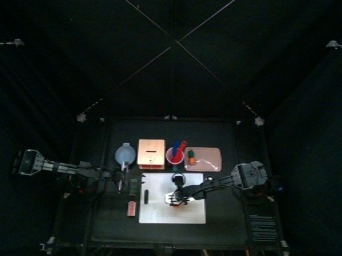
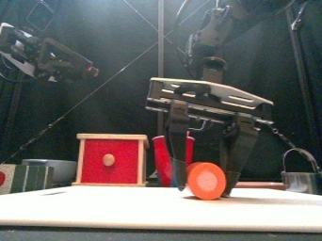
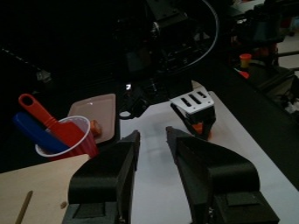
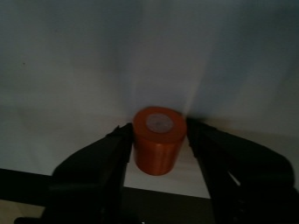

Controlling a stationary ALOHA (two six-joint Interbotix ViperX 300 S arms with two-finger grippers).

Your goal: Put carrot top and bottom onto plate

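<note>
A stubby orange carrot chunk (image 2: 205, 179) lies on its side on a white sheet (image 1: 171, 208), also in the right wrist view (image 4: 158, 138). My right gripper (image 2: 204, 160) is lowered over it with one jaw close on each side, closed on it; it also shows in the top view (image 1: 174, 195). The pinkish-tan plate (image 1: 207, 155) lies at the back of the table, also in the left wrist view (image 3: 93, 108). On it lies the smaller greenish-tipped piece. My left gripper (image 3: 152, 138) is open and empty, held up at the left (image 1: 118, 178).
A red cup (image 3: 65, 140) holding blue and red tools stands next to the plate. An orange-tan box (image 1: 151, 152) and a pale blue-grey dish (image 1: 126, 153) are left of it. A small red piece (image 1: 131, 207) lies left of the sheet.
</note>
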